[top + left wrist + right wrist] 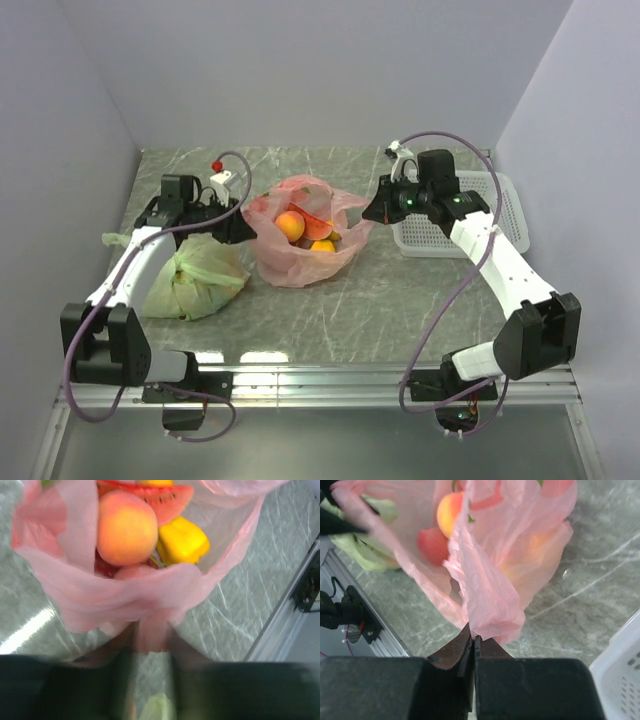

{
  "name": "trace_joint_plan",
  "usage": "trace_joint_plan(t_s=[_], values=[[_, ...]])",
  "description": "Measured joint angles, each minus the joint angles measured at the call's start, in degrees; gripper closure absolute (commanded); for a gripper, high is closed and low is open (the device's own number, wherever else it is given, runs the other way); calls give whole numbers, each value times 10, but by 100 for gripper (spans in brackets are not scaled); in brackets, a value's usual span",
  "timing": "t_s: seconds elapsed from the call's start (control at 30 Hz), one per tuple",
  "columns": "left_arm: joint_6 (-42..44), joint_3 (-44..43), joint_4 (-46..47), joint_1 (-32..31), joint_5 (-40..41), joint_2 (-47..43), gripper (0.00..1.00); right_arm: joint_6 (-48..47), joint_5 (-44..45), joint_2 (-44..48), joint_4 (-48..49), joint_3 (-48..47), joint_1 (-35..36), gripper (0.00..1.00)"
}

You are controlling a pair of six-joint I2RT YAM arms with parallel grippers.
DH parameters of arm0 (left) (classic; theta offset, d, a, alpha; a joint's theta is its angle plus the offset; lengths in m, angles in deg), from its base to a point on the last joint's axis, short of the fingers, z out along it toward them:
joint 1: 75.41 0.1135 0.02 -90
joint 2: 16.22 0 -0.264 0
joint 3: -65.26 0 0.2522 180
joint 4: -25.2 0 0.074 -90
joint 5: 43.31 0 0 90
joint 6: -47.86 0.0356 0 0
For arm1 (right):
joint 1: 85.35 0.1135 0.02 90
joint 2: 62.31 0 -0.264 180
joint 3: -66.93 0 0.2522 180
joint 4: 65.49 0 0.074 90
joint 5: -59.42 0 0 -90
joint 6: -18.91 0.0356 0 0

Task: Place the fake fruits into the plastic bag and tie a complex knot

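Found the bag (305, 255) on the table (400, 300), between the two tools, mouth open, fruits (291, 225) inside, no knot yet. Held its right rim in the right tool (472, 641), pressed flat on the film. Straddled a strip of the left rim with the left tool (152, 645), fingers partly spread; could not tell whether clamped or loose.

Risked, most likely, a slip on the left, given thin, slick film between fingers not plainly pressed together and any pull toward a knot. Risked a tear as well, through hard stretching from both sides. Could have spilled the round peach (126, 528) over a sagging rim, smooth and free to roll. Might have snagged the green bag (195, 275), just beside the left arm.

Looked crinkly, translucent, salmon-pink as to the bag. Looked hard and glossy as to the fruits, among them a blocky yellow piece (182, 540) and a flat watermelon slice (160, 497). Showed veined, polished stone for the table.
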Motion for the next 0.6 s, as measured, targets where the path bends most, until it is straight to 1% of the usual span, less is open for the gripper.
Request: trace_joint_plan(t_s=[0.03,0.07,0.17,0.23,0.3,0.37,0.4,0.47,0.5,0.53,0.57,0.6], values=[[-6,-9,0,0,-1,10,91,-1,0,5,4,-1,0,100],[-15,-20,4,0,-2,17,99,-2,0,10,7,-3,0,100],[-11,-61,8,0,-7,13,100,-4,0,12,8,-26,-1,100],[9,-93,6,0,-16,-6,100,-7,-3,17,9,-44,-5,100],[46,-120,-15,-2,-25,-34,100,-15,-6,32,10,-48,-9,100],[113,-139,-58,-11,-35,-73,100,-28,-14,61,8,-37,-11,100],[160,-138,-85,-20,-37,-98,100,-38,-17,80,12,-21,-11,100],[236,-118,-134,-36,-36,-136,100,-56,-23,118,13,27,-6,100],[281,-88,-151,-47,-33,-159,99,-64,-26,133,12,54,0,100],[317,-56,-175,-55,-27,-177,98,-71,-28,140,9,73,5,100],[346,-28,-193,-61,-18,-188,83,-78,-29,143,8,94,13,100],[379,10,-209,-65,-5,-195,72,-86,-29,142,7,114,23,100]])
